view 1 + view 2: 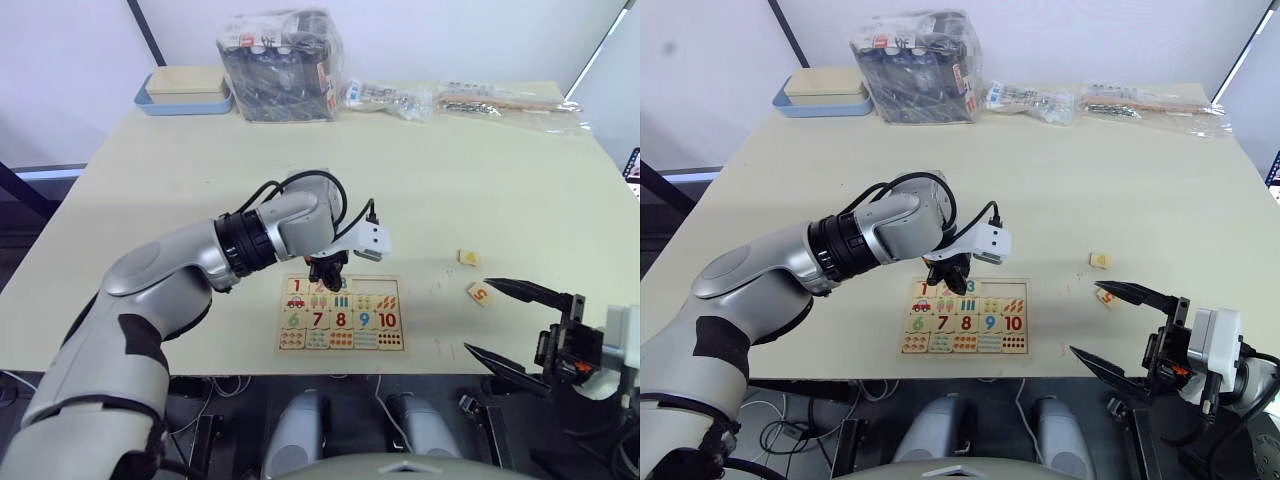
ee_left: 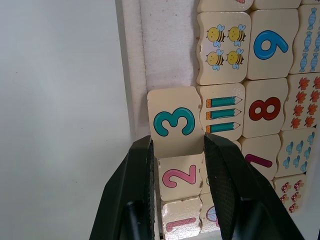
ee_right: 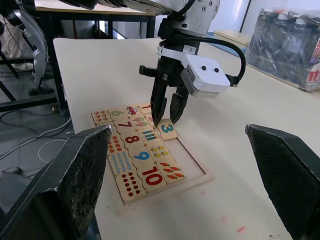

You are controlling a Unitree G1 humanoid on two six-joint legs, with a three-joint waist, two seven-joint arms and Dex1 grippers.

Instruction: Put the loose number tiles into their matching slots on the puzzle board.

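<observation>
Straddling tile 3 [image 2: 173, 127] at board [image 3: 195, 170] rim — left fingers [image 2: 225, 185] parted, slots beyond empty

This looks like a robotics lab or test room rather than a home. A plain pale bench [image 1: 480, 170] stands against bare white walls, with loose cables [image 3: 30, 145] trailing over the floor beneath it and a dark metal-framed table [image 3: 75, 15] behind. Along the bench's far edge sit stored props: a clear plastic bag of dark items [image 1: 282, 65], a blue tray with a beige box [image 1: 185, 92], and sealed plastic packets [image 1: 505, 100].
</observation>
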